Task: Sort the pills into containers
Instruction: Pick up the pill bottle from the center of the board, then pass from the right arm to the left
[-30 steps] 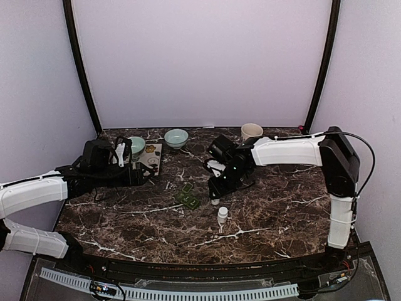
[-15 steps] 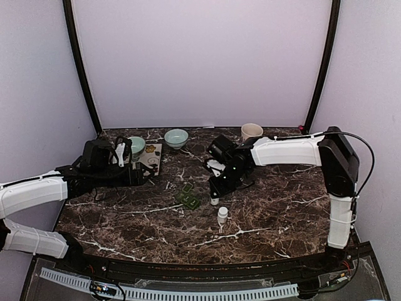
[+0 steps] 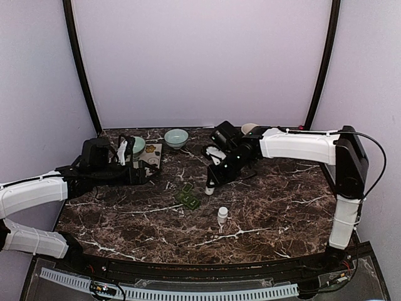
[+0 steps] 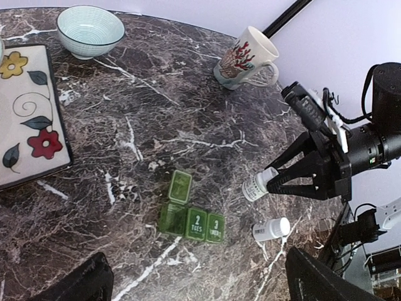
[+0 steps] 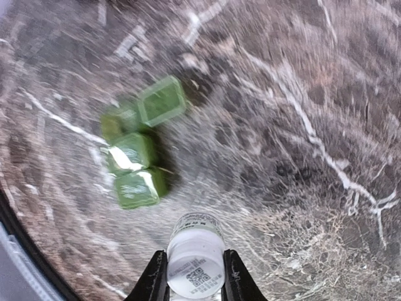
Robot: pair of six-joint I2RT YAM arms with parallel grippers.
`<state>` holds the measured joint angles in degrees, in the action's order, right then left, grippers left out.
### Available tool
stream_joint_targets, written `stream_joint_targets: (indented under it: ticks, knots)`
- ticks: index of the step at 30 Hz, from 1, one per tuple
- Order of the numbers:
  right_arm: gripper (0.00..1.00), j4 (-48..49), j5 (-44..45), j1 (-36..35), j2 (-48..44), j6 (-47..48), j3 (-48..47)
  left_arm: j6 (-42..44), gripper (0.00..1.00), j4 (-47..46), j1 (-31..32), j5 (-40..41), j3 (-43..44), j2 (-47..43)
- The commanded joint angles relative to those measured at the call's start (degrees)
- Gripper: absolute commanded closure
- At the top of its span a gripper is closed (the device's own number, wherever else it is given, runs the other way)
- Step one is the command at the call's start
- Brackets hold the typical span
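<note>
The dark green containers [image 3: 188, 195] lie mid-table as a short row of compartments, one lid flipped up; they also show in the left wrist view [image 4: 191, 216] and, blurred, in the right wrist view [image 5: 138, 150]. My right gripper [image 3: 210, 187] is shut on a white pill bottle [image 5: 195, 260], held tilted above the table just right of the containers [image 4: 259, 185]. A second white bottle [image 3: 222, 215] stands upright nearer the front [image 4: 271, 229]. My left gripper [image 3: 141, 175] hovers open and empty to the left, its fingertips [image 4: 88, 282] wide apart. No loose pills are in view.
A flowered tray [image 3: 150, 158] and two pale teal bowls [image 3: 176, 137] [image 3: 135, 145] stand at the back left. A cream mug [image 4: 244, 59] stands at the back, partly hidden behind the right arm in the top view.
The right gripper closed on the white bottle and lifted it off the table, moving back and up. The left gripper opened slightly wider.
</note>
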<state>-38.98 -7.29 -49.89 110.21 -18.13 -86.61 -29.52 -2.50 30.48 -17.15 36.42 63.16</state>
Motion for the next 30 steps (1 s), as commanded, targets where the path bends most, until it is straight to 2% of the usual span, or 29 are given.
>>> stream_joint_targets:
  ticks: [1,9,17,24,30]
  knots:
    - [0.86,3.14,-5.26,-0.12,-5.89,-1.27,-3.51,-0.73,0.01,-4.93,-0.36,-5.92,-0.98,-0.93]
    - [0.86,9.75,-16.62,-0.12,-9.81,-5.37,-6.11,-4.48,0.03,-14.74,-0.34,-14.52,-1.51,0.39]
    - [0.87,17.63,-24.96,0.31,-10.79,-10.36,-6.02,-8.81,0.08,-26.23,-0.38,-24.02,0.31,5.68]
    - [0.87,24.11,-31.17,0.75,-10.09,-14.62,-5.68,-11.89,0.14,-32.32,-0.41,-27.33,2.70,8.92]
    - [0.87,25.46,-32.52,1.14,-9.02,-15.58,-5.62,-17.46,0.18,-41.16,-0.33,-29.65,3.29,11.91]
